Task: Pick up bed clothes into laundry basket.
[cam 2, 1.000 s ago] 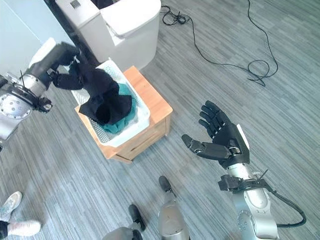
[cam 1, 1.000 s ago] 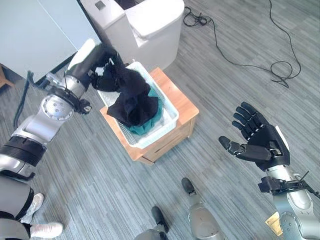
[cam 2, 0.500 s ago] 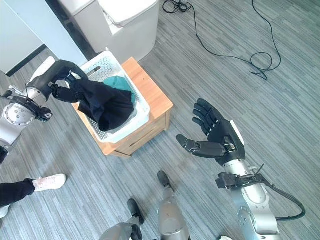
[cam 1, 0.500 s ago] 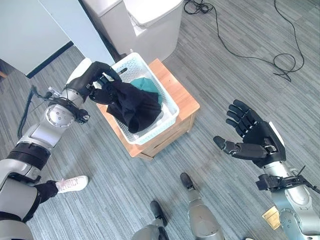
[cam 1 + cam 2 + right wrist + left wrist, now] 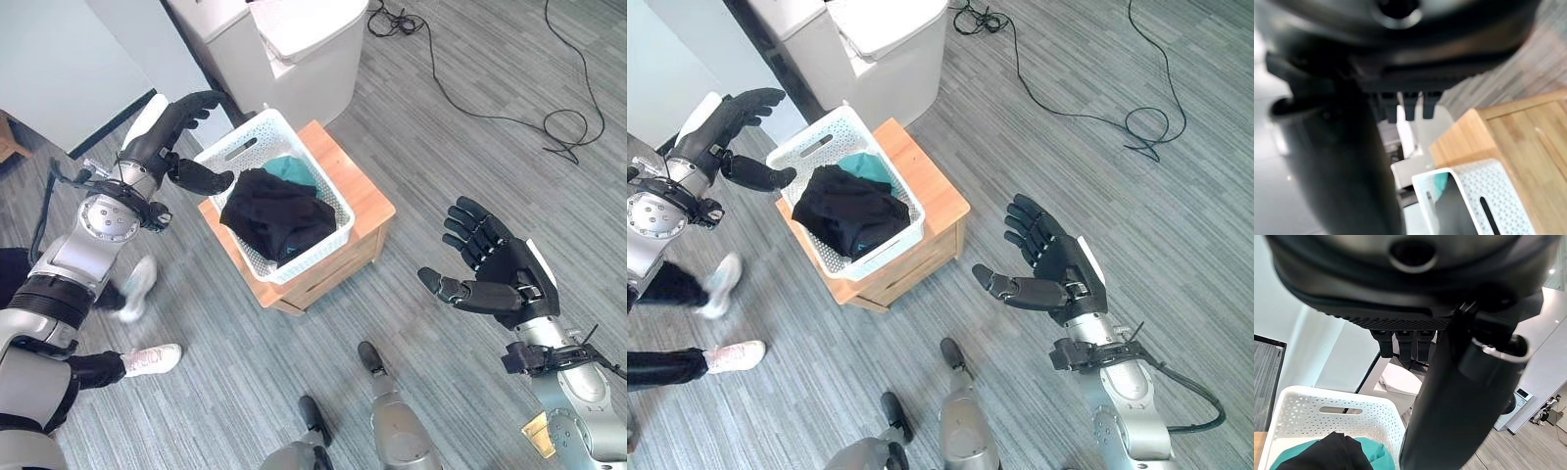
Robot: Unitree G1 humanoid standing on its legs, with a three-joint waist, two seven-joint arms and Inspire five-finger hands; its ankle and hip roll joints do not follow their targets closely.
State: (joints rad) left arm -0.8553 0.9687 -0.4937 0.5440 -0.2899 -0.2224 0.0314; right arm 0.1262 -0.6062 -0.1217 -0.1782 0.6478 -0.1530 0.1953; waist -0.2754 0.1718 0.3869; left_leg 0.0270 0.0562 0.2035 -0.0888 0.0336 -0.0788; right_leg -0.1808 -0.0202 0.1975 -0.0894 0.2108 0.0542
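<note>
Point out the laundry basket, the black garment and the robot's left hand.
laundry basket (image 5: 238, 154): left eye view, far rim by the handle slot.
black garment (image 5: 277, 213): left eye view, middle of the heap.
left hand (image 5: 725, 117): right eye view, palm.

Silver-grey jointed arms; each black robot hand has segmented fingers.

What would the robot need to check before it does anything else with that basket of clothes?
1. Black garment inside the white laundry basket: ok, it lies in a heap within the walls.
2. Left hand free of cloth: ok, fingers straight, beside the basket's far corner.
3. Right hand empty: ok, open, palm up, well away over the floor.
4. Basket seated on the wooden stand: ok, though one side slightly overhangs an edge.
5. Teal cloth contained: ok, under the black one.
6. Person's shoe near the left arm: not ok, close by.
</note>
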